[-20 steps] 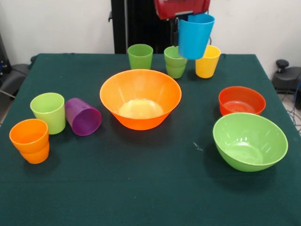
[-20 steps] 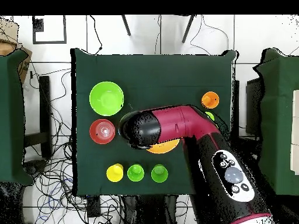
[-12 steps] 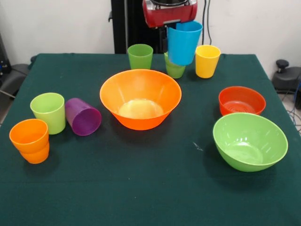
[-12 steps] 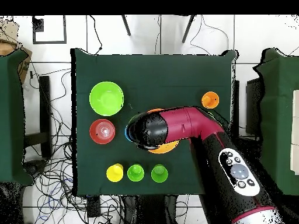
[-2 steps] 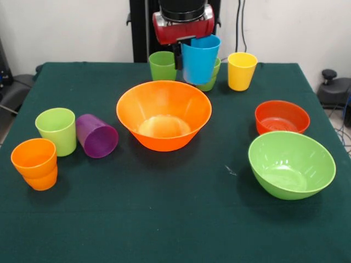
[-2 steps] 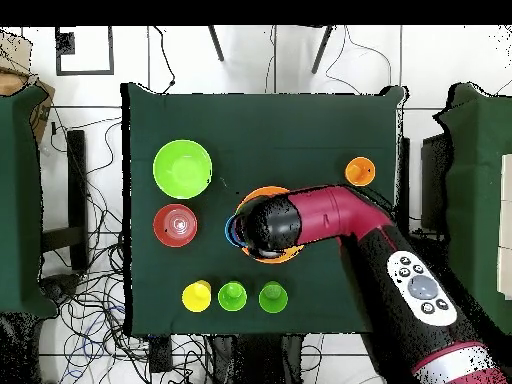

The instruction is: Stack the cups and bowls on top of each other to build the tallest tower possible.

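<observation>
My gripper (image 5: 183, 50) is shut on the rim of a blue cup (image 5: 200, 60), which hangs upright above the right rim of the large orange bowl (image 5: 164, 114). In the overhead view the arm (image 6: 330, 214) covers most of that bowl (image 6: 268, 256), and only a sliver of the blue cup (image 6: 231, 232) shows. Two green cups (image 5: 163, 66) (image 5: 211, 81) and a yellow cup (image 5: 242, 70) stand at the back; the blue cup partly hides the middle one. At the left a lime cup (image 5: 56, 130) stands upright, a purple cup (image 5: 97, 136) lies on its side and an orange cup stands upright.
A shallow red-orange bowl (image 5: 282, 116) and a large lime-green bowl (image 5: 290, 164) sit at the right on the dark green tablecloth (image 5: 175, 219). Cables lie on the floor around the table (image 6: 150, 120).
The arm has carried the blue cup leftward and lower in the front view, from between the red-orange and orange bowls to above the right rim of the orange bowl. Nothing else has moved.
</observation>
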`<state>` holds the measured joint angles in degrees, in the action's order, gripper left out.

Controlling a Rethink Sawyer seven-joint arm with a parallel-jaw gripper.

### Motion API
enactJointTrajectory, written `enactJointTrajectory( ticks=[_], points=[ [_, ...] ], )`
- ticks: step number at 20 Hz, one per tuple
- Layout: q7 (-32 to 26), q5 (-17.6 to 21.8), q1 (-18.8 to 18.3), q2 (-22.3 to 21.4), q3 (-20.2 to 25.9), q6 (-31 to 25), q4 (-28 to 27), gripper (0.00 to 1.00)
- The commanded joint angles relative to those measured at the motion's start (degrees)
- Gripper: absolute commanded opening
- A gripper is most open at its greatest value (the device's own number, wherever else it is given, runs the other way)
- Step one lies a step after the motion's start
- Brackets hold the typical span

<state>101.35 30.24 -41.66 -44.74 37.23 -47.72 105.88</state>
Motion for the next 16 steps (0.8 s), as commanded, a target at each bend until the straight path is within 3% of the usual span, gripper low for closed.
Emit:
enactJointTrajectory(
  ticks=[1, 9, 16],
  points=[
    [-20.34, 5.23, -2.37, 2.85, 3.93, -5.98, -0.71, 0.0],
    [-22.03, 7.69, -5.05, 4.71, 5.25, -6.71, -1.68, 0.0],
    [-20.69, 10.27, -4.1, 7.6, 4.21, -6.68, -3.72, 0.0]
  ],
)
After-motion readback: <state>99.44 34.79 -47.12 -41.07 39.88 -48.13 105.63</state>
